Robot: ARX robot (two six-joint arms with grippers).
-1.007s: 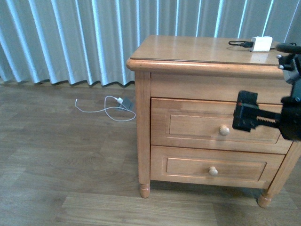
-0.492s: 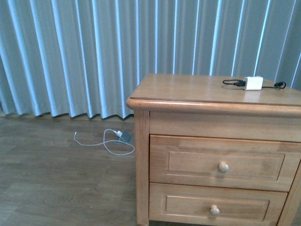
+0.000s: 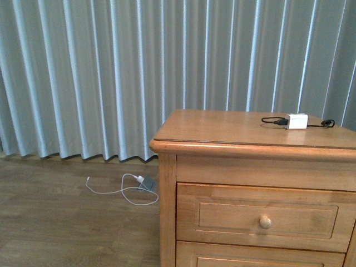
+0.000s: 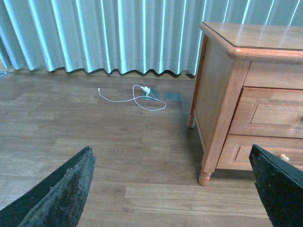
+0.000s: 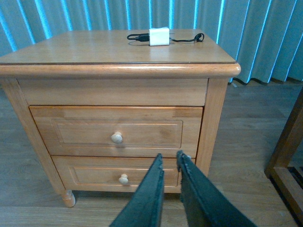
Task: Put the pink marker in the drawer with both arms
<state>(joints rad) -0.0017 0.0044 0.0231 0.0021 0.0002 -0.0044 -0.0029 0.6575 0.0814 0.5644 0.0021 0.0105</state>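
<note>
No arms seen in front view. Nightstand (image 3: 167, 183) stands before grey curtain (image 3: 111, 72); upper drawer (image 3: 267, 217) fully closed, round knob (image 3: 265, 222) centred on its front. Lower drawer (image 5: 118, 172) also closed, seen from right wrist. White charger block (image 3: 296, 121) with black cable (image 3: 272, 119) lies on the nightstand top near the back. White cord (image 3: 119, 189) is looped on the floor by the curtain. Pink marker not visible in any view. Left tool (image 4: 173, 189) spread wide, empty, above bare floor (image 4: 94, 137) beside the nightstand. Right tool (image 5: 169, 163) narrowed to a slim gap, nothing held, facing the drawer fronts
</note>
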